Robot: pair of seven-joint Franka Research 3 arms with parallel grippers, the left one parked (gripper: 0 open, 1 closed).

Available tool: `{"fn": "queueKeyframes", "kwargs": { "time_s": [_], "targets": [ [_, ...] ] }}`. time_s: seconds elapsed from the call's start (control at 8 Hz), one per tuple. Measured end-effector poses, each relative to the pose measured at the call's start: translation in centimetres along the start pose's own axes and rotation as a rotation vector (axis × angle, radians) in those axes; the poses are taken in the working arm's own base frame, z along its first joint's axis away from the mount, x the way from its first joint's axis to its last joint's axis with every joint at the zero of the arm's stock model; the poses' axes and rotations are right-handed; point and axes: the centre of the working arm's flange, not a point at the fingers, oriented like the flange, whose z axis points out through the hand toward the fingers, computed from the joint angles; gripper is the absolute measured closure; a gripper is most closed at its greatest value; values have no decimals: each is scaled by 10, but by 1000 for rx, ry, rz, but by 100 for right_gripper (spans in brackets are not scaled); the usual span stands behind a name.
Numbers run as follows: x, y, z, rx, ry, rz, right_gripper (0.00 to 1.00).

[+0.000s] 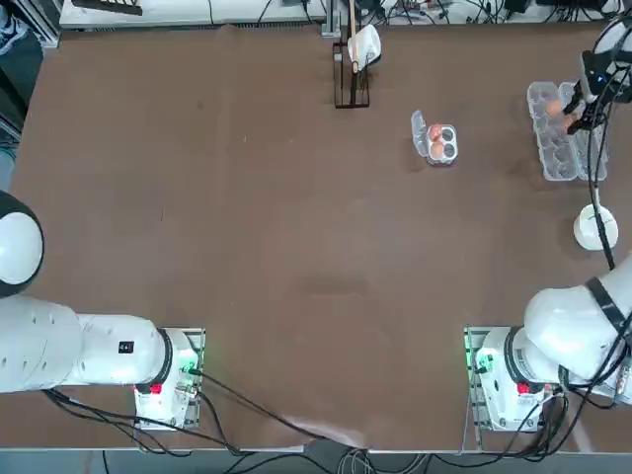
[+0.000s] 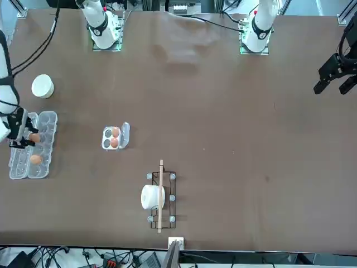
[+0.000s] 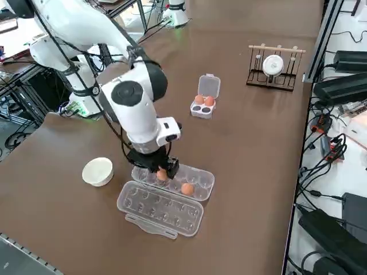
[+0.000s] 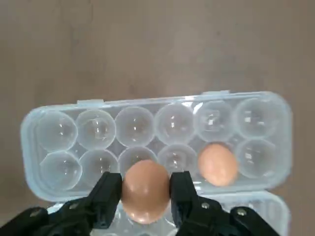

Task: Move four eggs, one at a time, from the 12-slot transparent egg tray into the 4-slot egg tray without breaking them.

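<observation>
**One egg in the pincer, two already across**

Two fingers of the right gripper (image 4: 145,191) press the sides of an orange-brown egg (image 4: 145,191), the jaws drawn in narrow with the shell filling the gap between the pads. From the raised side view the gripper (image 3: 161,172) hangs over the long 12-slot transparent egg tray (image 3: 202,184), the egg it holds sitting at the fingertips just above the cups.

One more egg (image 4: 217,163) rests in a cup of that carton, in the row nearer the gripper, roughly at two o'clock from the held one in the wrist view. Every other cup in the carton looks bare. Its clear lid (image 3: 159,208) lies folded open flat on the table beside it.

Seen from overhead, the small 4-slot egg tray (image 1: 441,151) stands well apart, at about nine o'clock from the carton, with two eggs (image 1: 434,132) in its far pair of cups and its flap open. A round white bowl (image 1: 595,226) sits near the carton, at six o'clock from it.

No brand, label or legible writing on the trays or eggs.
</observation>
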Motion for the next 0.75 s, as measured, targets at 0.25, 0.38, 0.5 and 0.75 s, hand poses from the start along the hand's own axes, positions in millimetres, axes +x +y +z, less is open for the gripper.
{"fn": "queueKeyframes", "kwargs": {
  "time_s": [0.25, 0.38, 0.5, 0.75],
  "targets": [
    [34, 5, -47, 6, 9, 76, 42],
    [57, 7, -60, 20, 15, 129, 42],
    [84, 11, -65, 47, 20, 191, 42],
    [151, 20, -59, 110, 15, 329, 42]
  ]
}}
